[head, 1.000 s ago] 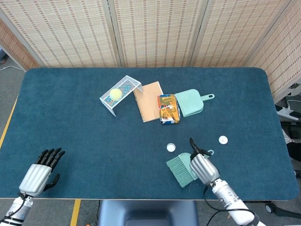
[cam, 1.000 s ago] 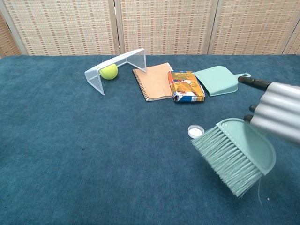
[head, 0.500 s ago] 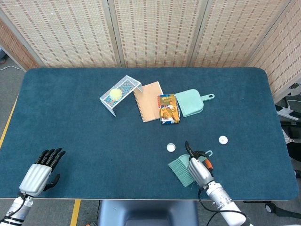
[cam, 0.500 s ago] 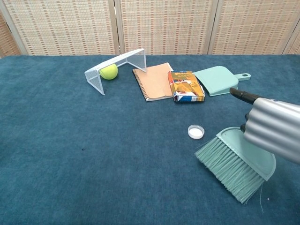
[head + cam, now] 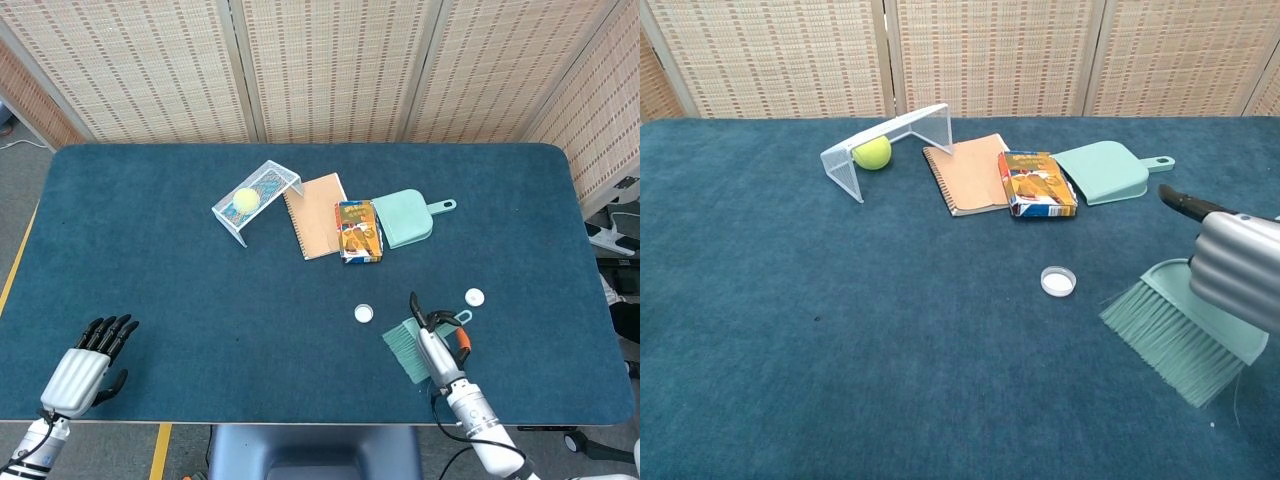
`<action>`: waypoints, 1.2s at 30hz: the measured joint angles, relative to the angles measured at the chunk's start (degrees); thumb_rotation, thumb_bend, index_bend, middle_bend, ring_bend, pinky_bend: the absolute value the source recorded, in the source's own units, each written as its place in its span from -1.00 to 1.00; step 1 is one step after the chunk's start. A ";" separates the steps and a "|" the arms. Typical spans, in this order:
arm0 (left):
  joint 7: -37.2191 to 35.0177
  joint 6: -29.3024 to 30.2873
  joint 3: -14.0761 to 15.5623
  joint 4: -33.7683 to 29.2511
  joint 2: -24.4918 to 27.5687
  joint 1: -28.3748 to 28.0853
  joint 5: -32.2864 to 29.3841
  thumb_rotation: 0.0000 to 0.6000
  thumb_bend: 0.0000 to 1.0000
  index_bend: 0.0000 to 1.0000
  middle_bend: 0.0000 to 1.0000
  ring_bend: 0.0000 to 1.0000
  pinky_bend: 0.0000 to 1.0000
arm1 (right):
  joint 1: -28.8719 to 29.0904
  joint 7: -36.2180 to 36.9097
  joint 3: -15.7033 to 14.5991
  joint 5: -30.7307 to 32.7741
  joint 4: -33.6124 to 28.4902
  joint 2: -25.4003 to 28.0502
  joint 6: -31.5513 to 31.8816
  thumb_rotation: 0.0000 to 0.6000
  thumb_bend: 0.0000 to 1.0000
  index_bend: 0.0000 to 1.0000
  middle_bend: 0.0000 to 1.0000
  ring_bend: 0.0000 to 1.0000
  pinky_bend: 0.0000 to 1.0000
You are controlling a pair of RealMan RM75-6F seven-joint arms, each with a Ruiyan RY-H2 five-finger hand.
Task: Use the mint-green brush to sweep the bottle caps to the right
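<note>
Brush (image 5: 1185,335) gripped in right hand (image 5: 436,345), right of cap (image 5: 1058,281); bristles best reset left of it; left hand (image 5: 88,368) idle, holding nothing.

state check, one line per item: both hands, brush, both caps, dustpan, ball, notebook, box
right hand: grips the brush
left hand: holds nothing, fingers apart, at the near left table edge
mint-green brush: held, bristles pointing left, right of the nearer cap
bottle cap: flat on the table, apart from the bristles
second bottle cap: flat, further right
dustpan: flat, untouched
tennis ball: under the wire rack
notebook: closed, flat
snack box: lying flat
</note>
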 measured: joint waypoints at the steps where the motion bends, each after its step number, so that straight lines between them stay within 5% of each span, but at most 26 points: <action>1: 0.11 0.04 0.03 0.00 -0.05 0.02 0.07 1.00 -0.09 -1.00 -1.00 -1.00 -0.85 | -0.03 0.11 -0.02 0.31 0.61 0.15 0.05 1.00 0.20 0.99 0.75 0.21 -1.00; 24: 4.58 -1.94 0.04 0.31 -2.21 -0.14 -1.31 1.00 -0.09 -1.00 -1.00 -1.00 -0.85 | -0.95 16.53 1.10 6.25 19.95 5.58 -3.34 1.00 0.20 0.99 0.75 0.21 -1.00; 30: 4.36 -1.77 -0.04 0.18 -2.11 -0.18 -1.30 1.00 -0.09 -1.00 -1.00 -1.00 -0.85 | -1.15 26.00 2.13 4.86 18.67 7.46 -3.97 1.00 0.20 0.99 0.75 0.21 -1.00; 36: 3.79 -1.68 -0.19 0.13 -1.88 -0.28 -1.32 1.00 -0.09 -1.00 -1.00 -1.00 -0.85 | -1.11 41.38 4.67 1.57 10.77 13.61 -3.49 1.00 0.20 0.99 0.75 0.21 -1.00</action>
